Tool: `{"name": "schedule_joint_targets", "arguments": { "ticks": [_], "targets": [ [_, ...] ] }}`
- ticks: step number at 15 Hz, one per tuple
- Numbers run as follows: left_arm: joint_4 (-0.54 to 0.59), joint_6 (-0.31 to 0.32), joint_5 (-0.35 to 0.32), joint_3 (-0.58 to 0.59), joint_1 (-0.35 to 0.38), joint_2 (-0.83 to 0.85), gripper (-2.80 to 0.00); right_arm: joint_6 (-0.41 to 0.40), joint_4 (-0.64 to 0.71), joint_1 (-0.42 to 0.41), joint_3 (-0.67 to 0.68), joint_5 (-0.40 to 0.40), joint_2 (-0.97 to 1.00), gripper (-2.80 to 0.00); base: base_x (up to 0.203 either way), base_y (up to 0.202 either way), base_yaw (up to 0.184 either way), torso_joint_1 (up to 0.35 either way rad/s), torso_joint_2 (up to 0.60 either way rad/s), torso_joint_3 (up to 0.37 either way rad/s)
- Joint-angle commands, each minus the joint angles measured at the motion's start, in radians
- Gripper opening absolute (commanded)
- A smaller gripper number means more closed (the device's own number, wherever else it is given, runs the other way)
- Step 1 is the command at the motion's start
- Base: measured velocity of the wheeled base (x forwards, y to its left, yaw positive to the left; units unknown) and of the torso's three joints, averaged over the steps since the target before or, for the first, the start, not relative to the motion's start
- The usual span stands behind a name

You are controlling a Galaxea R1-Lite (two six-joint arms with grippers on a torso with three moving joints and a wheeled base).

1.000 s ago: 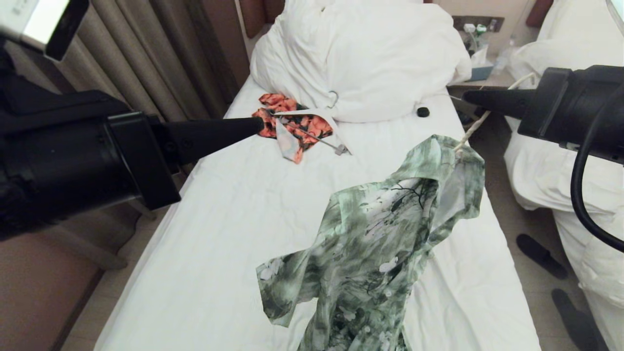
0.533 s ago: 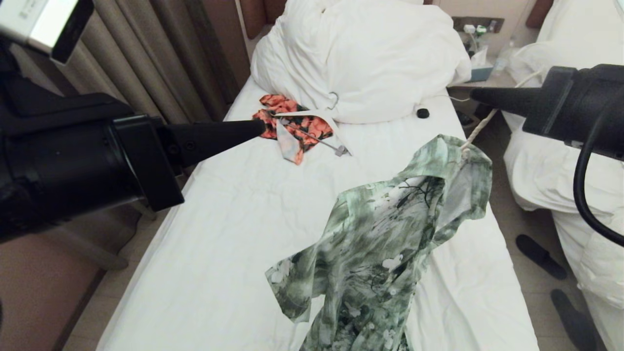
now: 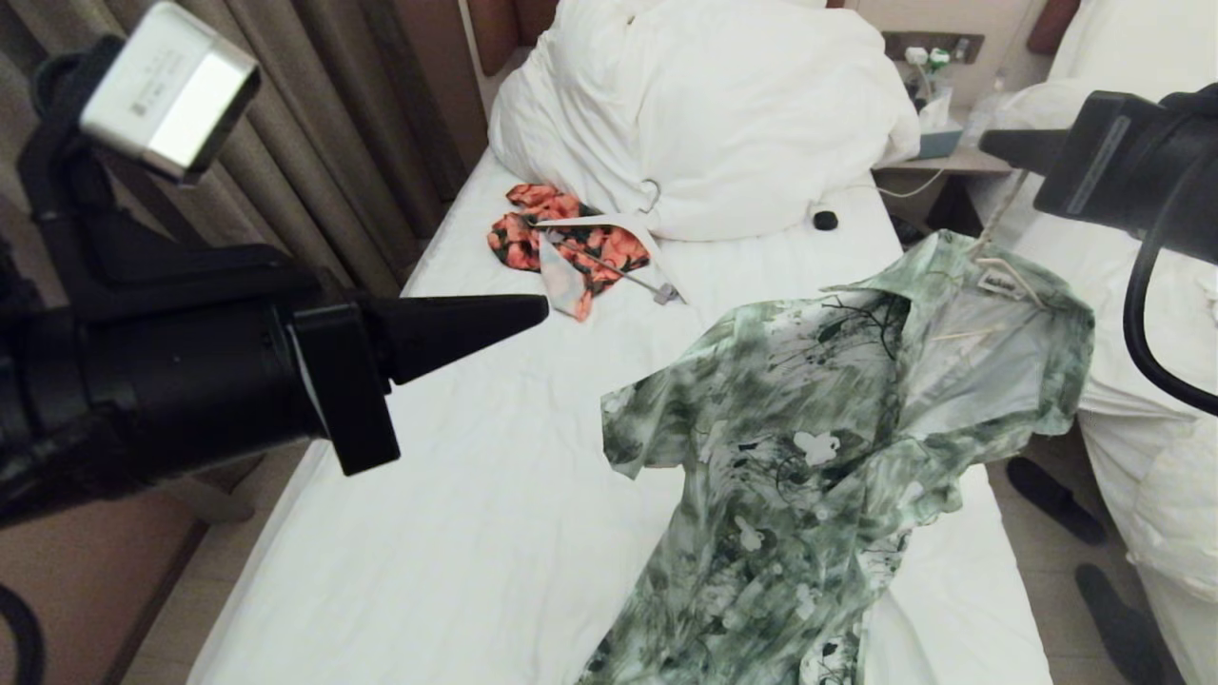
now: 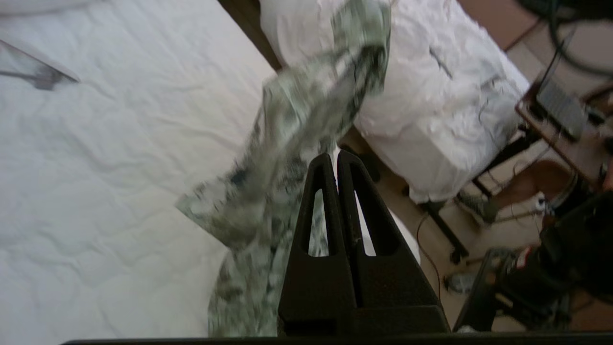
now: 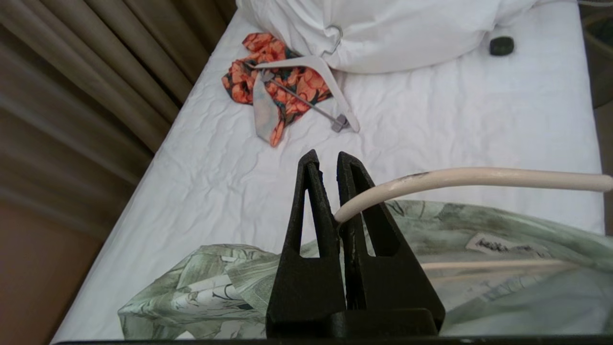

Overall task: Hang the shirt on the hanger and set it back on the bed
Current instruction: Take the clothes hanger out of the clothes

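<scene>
**Shirt hangs from the hanger over the bed's right edge**

The right gripper (image 5: 337,165) is clamped on the hook of the hanger (image 5: 459,178), held up beside the bed (image 3: 476,457). The shirt (image 3: 818,447) hangs on it, collar up toward the gripper, its length running down toward the foot of the bed, the hem trailing on the sheet. The left gripper (image 4: 336,160), fingers together and empty, hovers over the bed's left side.

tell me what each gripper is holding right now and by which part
The right gripper is shut on the hanger, pinching its hook end, with the shirt hanging from it over the bed. The left gripper is shut and holds nothing.
</scene>
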Motion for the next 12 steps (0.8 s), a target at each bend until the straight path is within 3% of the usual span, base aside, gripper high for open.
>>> {"name": "schedule_joint_targets", "arguments": {
  "ticks": [1,4,6,11,12],
  "targets": [
    [-0.005,0.017,-0.004,0.035,-0.024,0.015,-2.80,-0.001,-0.001,0.002,-0.014,-0.007,0.012,-2.80,0.000,0.000,0.000,0.000,0.00,0.000],
    [-0.039,0.015,0.000,0.087,-0.104,0.068,-2.80,-0.001,-0.001,0.014,-0.033,-0.013,0.018,-2.80,0.000,0.000,0.000,0.000,0.00,0.000],
    [-0.167,0.014,0.007,0.162,-0.112,0.132,-2.80,-0.001,0.013,0.014,-0.063,-0.017,0.033,-2.80,0.000,0.000,0.000,0.000,0.00,0.000],
    [-0.420,0.007,0.148,0.211,-0.158,0.312,-2.80,-0.001,0.044,-0.005,-0.083,-0.018,0.053,-2.80,0.000,0.000,0.000,0.000,0.00,0.000],
    [-0.460,0.008,0.162,0.208,-0.170,0.354,0.00,-0.001,0.043,-0.018,-0.083,-0.016,0.056,-2.80,0.000,0.000,0.000,0.000,0.00,0.000]
  ]
}}
